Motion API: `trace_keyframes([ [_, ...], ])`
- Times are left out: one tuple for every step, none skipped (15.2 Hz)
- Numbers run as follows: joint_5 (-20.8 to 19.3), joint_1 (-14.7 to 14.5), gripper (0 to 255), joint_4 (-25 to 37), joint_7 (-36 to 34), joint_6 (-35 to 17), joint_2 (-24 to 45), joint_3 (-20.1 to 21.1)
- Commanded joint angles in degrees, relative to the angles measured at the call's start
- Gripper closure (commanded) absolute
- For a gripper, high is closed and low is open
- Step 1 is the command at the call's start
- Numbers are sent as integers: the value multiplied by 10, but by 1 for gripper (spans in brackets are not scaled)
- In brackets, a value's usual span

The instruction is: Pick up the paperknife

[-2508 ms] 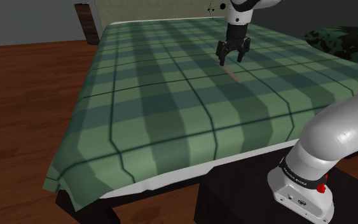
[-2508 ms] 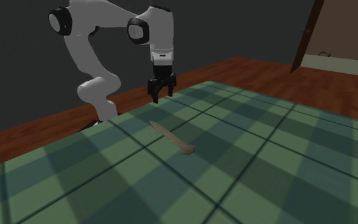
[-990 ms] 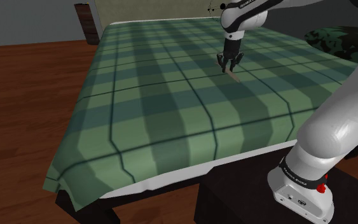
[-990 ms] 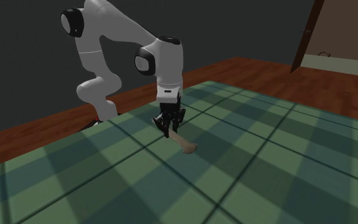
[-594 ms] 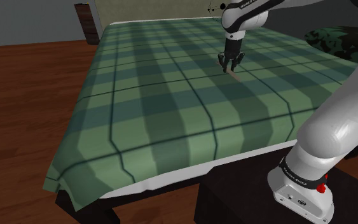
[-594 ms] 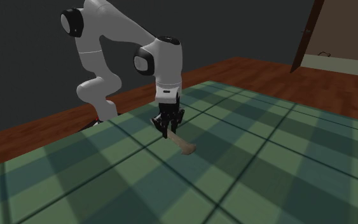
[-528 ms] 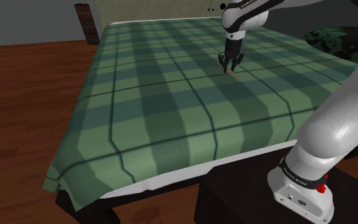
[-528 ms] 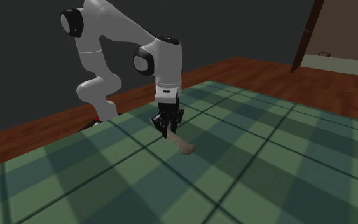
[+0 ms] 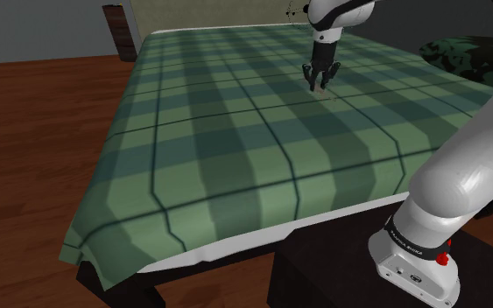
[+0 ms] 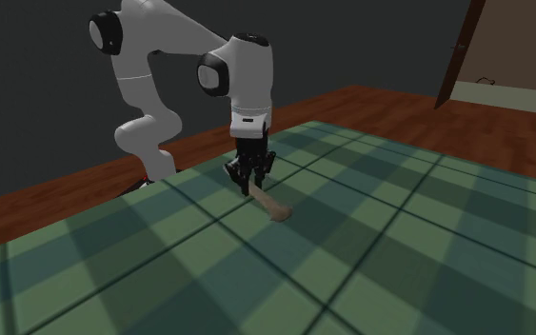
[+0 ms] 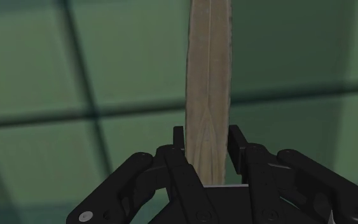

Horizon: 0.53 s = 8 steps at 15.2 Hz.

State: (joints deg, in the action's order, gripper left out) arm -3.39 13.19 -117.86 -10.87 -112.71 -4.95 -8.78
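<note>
The paperknife point(image 10: 271, 207) is a slim pale wooden blade that hangs slanted just above the green plaid cloth point(image 10: 380, 257), thicker end lowest. My black gripper point(image 10: 248, 181) is shut on its upper part. In the wrist view the blade point(image 11: 209, 89) runs out from between the two fingertips point(image 11: 179, 137), which clasp it at the gripper point(image 11: 209, 139). In the shoulder view the gripper point(image 9: 320, 84) hangs over the far part of the cloth point(image 9: 218, 149), with the knife point(image 9: 327, 92) a faint sliver below it.
The plaid-covered surface ends at a near edge point(image 9: 235, 241) above my dark stand point(image 9: 323, 280). A dark green patterned mass point(image 9: 472, 57) lies at the shoulder view's right. A brown wooden post point(image 9: 120, 31) stands at the back left. Wooden floor point(image 9: 34, 157) surrounds it.
The open gripper came down onto the paperknife and shut on it. Over the last half second it has risen, taking the knife up off the cloth.
</note>
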Motion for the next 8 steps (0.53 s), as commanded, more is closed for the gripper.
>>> trace_keyframes([
  [0,0,255,12,0,15,-3,0],
  [0,0,255,18,0,23,-5,1],
  [0,0,255,24,0,31,-6,1],
  [0,-1,255,31,1,38,-7,1],
  [0,-1,255,37,1,46,-8,1],
  [0,-1,255,44,1,54,-9,1],
  [0,-1,255,45,1,55,-10,1],
  [0,-1,255,45,1,55,-10,1],
])
